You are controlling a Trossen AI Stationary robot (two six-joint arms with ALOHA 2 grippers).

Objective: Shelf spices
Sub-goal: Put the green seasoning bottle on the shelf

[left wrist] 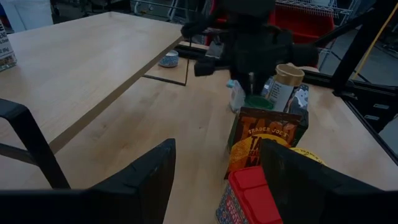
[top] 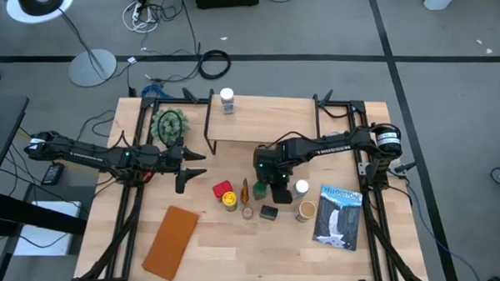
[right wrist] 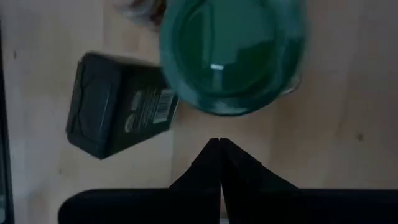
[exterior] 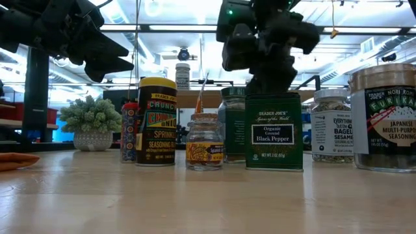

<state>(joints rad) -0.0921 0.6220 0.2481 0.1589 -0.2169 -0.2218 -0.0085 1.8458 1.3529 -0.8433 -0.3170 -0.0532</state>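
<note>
The spices stand grouped near the table's middle: a red box [top: 222, 190], a yellow-lidded jar [top: 230, 200], an amber packet [top: 245, 190], a dark tin [right wrist: 118, 112], a green-lidded jar [right wrist: 233, 56], a white-lidded jar [top: 301, 188] and a tan-lidded jar [top: 305, 211]. Another white-lidded jar [top: 227, 100] stands on the shelf [top: 267, 120]. My right gripper [right wrist: 219, 144] is shut and points steeply down just beside the green lid, with a gap between them. My left gripper [top: 182, 167] hangs open at the left of the group, facing the red box [left wrist: 249, 193].
A blue-and-white book [top: 339, 214] lies right of the spices. A flat brown pad [top: 171, 240] lies near the front left. A small potted plant [top: 169, 125] stands left of the shelf. Bare tabletop lies along the near edge.
</note>
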